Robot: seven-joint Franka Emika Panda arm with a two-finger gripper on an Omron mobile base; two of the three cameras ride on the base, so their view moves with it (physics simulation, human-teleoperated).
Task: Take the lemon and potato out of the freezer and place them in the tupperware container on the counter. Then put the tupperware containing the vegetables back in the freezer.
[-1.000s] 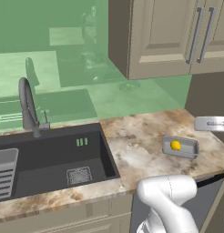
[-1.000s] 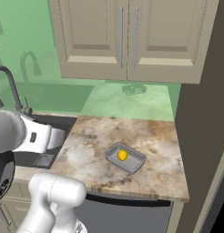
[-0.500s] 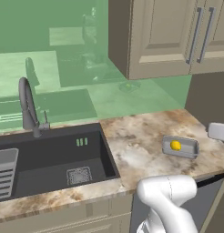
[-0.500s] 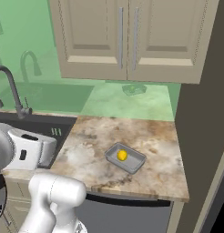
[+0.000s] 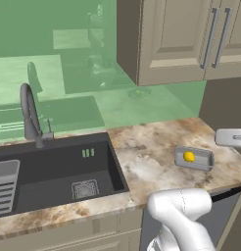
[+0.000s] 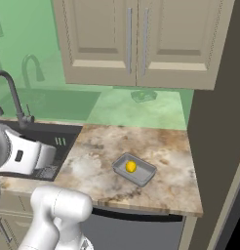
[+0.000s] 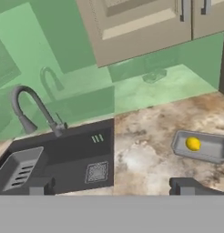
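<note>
Lemon (image 6: 131, 166): one, in one tupperware container (image 6: 148, 176)

A glossy white arm (image 6: 53, 210) of rounded, bulbous segments with dark joints and dark finger tips (image 7: 186, 185).

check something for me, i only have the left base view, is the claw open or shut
Observer: Open. In the hand view the two dark fingertips stand far apart, with nothing between them.
Operator: what is it aimed at
Observer: The hand view looks down over the counter, with the dark sink on its left and the tupperware container on its right.
Operator: is the potato in the container too
Observer: No, the container holds the lemon alone; the right base view shows it lying near the middle.
</note>
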